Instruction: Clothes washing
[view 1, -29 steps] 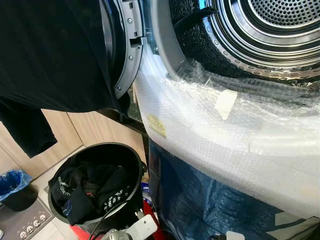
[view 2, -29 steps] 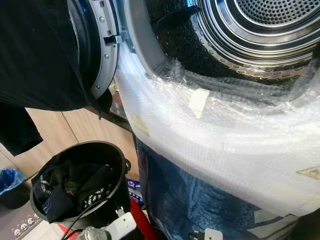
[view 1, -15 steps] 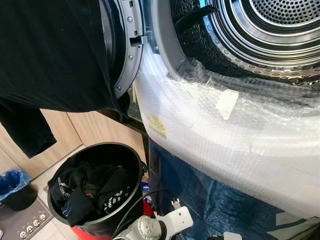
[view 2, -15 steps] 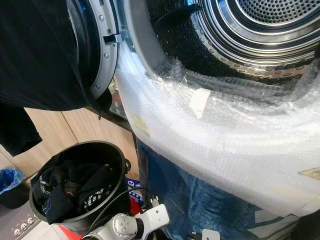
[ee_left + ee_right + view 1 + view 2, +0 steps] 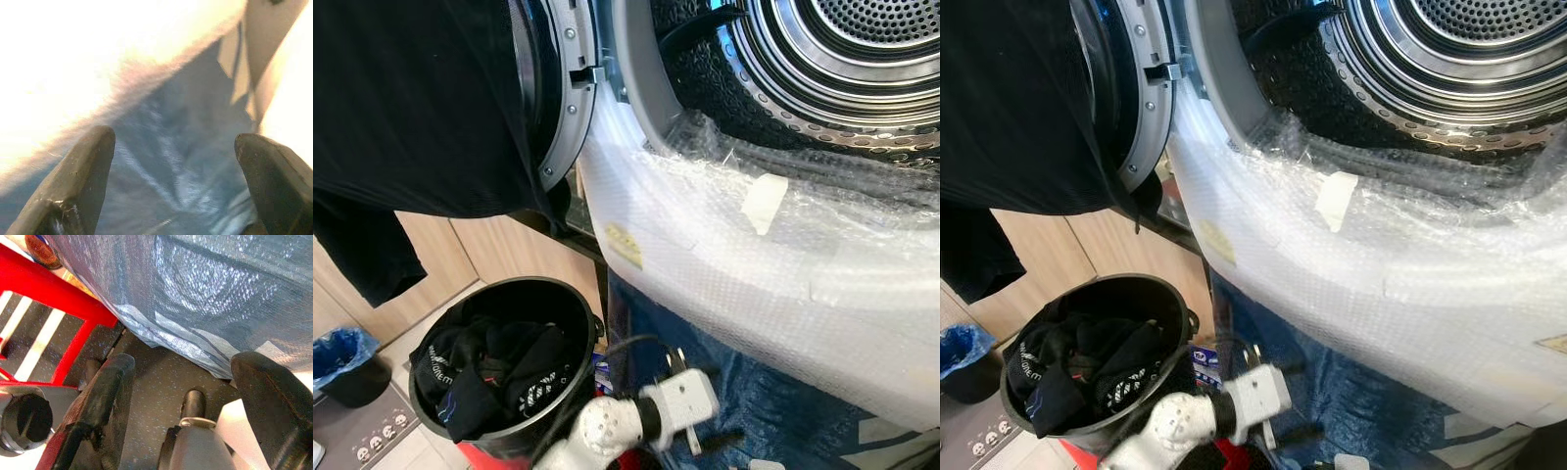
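The washing machine's steel drum (image 5: 842, 49) stands open at the upper right, and its round door (image 5: 570, 108) is swung out to the left. A black garment (image 5: 411, 108) hangs over that door. Below it, a black bucket (image 5: 579, 315) holds a heap of dark clothes (image 5: 489, 372). My left arm (image 5: 607, 426) reaches up from the bottom edge, just right of the bucket. My left gripper (image 5: 173, 137) is open and holds nothing, facing the blue plastic sheet (image 5: 181, 161). My right gripper (image 5: 186, 362) hangs open over the dark floor.
Bubble wrap (image 5: 754, 264) covers the machine's front below the drum, with blue plastic sheet (image 5: 793, 411) under it. A small bin with a blue liner (image 5: 342, 357) stands at the far left. A red frame (image 5: 54, 293) lies on the floor by my right gripper.
My left arm has come up from the bottom edge and moved right, toward the blue plastic. The bucket and the garment have not moved.
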